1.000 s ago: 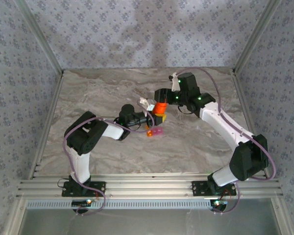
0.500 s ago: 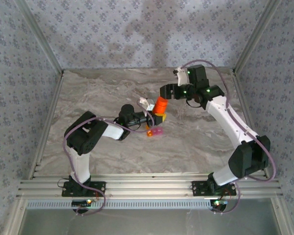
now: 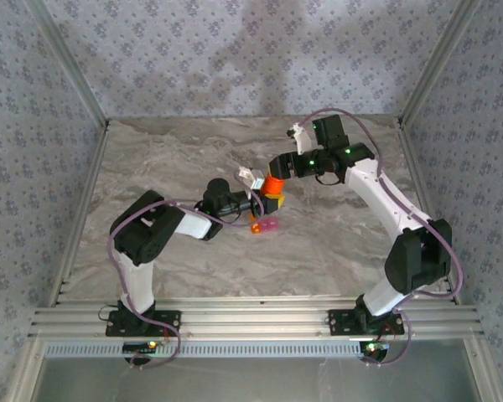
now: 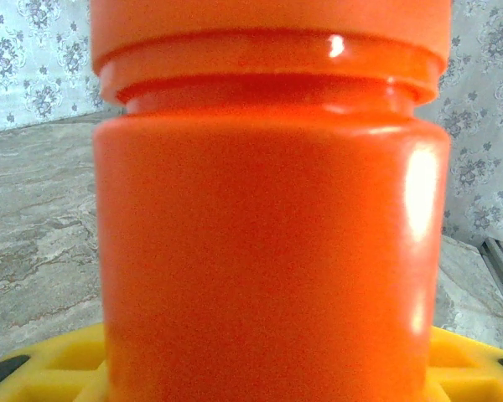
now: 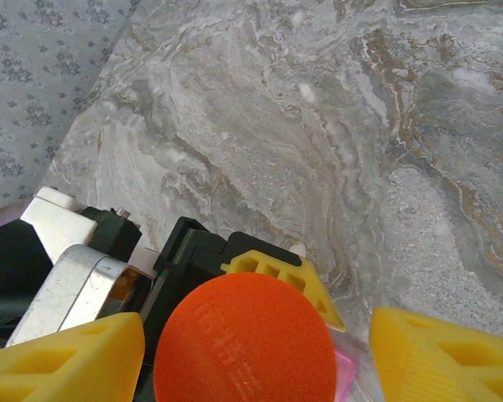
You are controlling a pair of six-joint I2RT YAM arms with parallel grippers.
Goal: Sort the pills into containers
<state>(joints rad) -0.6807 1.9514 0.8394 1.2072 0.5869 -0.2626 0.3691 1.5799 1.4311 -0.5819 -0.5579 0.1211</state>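
- Left claw (image 3: 265, 198) grips the orange bottle (image 4: 268, 234), which stands upright.
- Right claw (image 5: 256, 356) hangs open above the bottle's cap (image 5: 235, 331).
- The containers (image 3: 266, 226) lie just beside the left claw on the desk (image 5: 386, 126).

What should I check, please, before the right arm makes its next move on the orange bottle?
1. Opaque orange cylindrical bottle gripped upright by left gripper: ok.
2. Right gripper straddles the bottle's round orange cap: ok.
3. Its yellow fingers closed on the cap: not ok, a gap shows.
4. Tiny translucent orange and pink containers lie close by the bottle: ok.
5. Containers open: cannot tell.
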